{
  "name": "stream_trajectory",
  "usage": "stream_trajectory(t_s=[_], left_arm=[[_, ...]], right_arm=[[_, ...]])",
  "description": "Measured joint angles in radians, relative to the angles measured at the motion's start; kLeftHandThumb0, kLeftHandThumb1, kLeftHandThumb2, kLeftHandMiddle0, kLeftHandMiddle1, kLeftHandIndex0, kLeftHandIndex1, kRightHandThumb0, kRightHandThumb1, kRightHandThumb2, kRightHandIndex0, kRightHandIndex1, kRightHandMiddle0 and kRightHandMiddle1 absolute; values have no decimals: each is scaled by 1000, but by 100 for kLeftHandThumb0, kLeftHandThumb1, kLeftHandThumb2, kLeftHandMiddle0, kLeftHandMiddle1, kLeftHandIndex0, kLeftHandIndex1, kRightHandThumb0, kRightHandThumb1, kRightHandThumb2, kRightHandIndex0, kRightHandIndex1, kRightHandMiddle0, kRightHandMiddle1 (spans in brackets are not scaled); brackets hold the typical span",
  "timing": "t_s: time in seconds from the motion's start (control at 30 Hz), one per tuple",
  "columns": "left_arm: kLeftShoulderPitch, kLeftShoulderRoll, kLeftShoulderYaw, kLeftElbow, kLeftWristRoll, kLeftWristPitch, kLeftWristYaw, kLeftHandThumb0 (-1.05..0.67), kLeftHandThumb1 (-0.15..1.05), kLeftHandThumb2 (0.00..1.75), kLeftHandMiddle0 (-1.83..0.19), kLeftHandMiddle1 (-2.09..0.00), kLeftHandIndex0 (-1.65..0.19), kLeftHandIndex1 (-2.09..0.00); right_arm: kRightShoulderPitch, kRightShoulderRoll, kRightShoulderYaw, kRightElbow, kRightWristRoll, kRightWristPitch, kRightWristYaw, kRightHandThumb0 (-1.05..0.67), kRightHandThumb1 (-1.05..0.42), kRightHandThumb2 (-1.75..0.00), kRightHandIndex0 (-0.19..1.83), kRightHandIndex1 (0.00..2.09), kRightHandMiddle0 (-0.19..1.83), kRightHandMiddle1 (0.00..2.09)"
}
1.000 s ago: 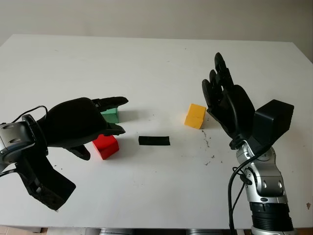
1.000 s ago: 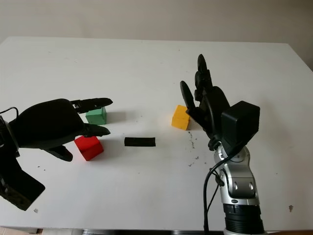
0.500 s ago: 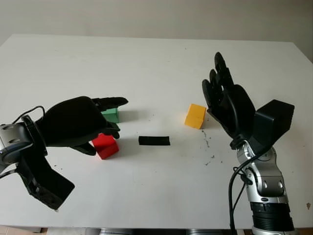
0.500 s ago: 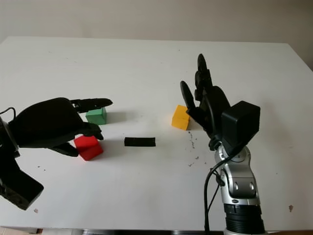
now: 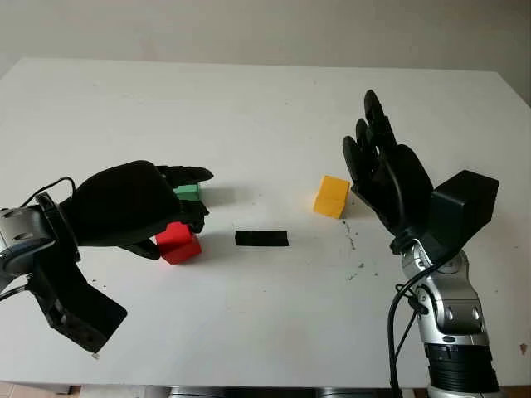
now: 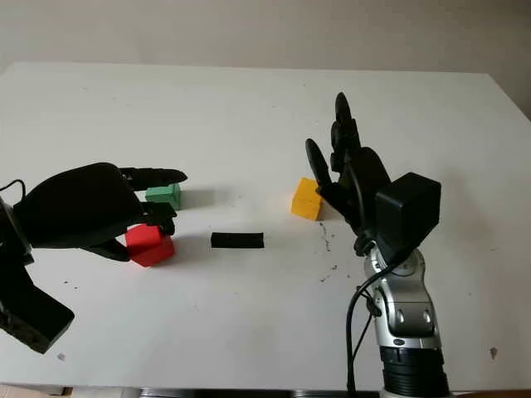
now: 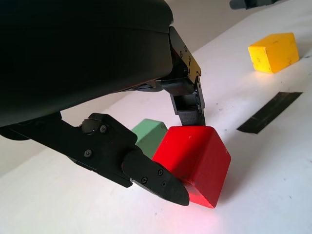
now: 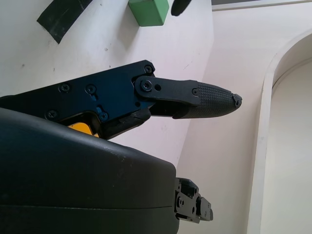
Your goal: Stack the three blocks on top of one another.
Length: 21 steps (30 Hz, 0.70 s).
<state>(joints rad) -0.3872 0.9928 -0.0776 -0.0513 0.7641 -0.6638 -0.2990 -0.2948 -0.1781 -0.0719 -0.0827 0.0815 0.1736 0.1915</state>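
The table [image 5: 249, 108] is white, with small dark specks near the yellow block [image 5: 331, 196]. A red block [image 5: 180, 243] and a green block [image 5: 188, 191] sit on it, and a black strip of tape [image 5: 261, 239] lies flat between these blocks and the yellow one. Both robot hands are black, the left hand [image 5: 137, 207] and the right hand [image 5: 383, 170], and the right arm [image 5: 444, 323] is silver below its black wrist box.

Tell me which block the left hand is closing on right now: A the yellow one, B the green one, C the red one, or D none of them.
C: the left hand has its fingers on either side of the red block, which sits tilted between them, while the green block and yellow block sit untouched on the table.
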Motion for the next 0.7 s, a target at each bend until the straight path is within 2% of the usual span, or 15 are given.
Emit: stream_trajectory(t_s=[0.17, 0.33, 0.5, 0.6, 0.7], left_arm=[[-86, -1, -13, -14, -24, -4, -59, -31, 86, 5, -29, -6, -64, -95], [-200, -20, -62, -5, 11, -66, -61, -30, 84, 5, -31, -6, -68, -97], [-328, -72, -125, 33, 28, -92, -91, -34, 83, 5, -32, -6, -67, -107], [-377, -105, -162, 50, 27, -92, -139, -34, 82, 5, -32, -5, -67, -106], [-414, -146, -202, 71, 16, -85, -196, -35, 84, 6, -29, -5, -62, -115]], right_arm=[[0, 0, 1, 5, -4, -2, 0, -71, -105, -49, -19, 0, -18, 6], [1, 0, 2, 6, -8, -3, -4, -70, -105, -49, -19, 0, -18, 5], [0, 2, 0, 7, 4, -5, -4, -67, -105, -47, -19, 0, -19, 4], [0, 2, -1, 8, 4, -9, -7, -68, -105, -47, -19, 0, -18, 5], [0, 2, -1, 9, -1, -11, -13, -69, -105, -47, -19, 0, -18, 5]])
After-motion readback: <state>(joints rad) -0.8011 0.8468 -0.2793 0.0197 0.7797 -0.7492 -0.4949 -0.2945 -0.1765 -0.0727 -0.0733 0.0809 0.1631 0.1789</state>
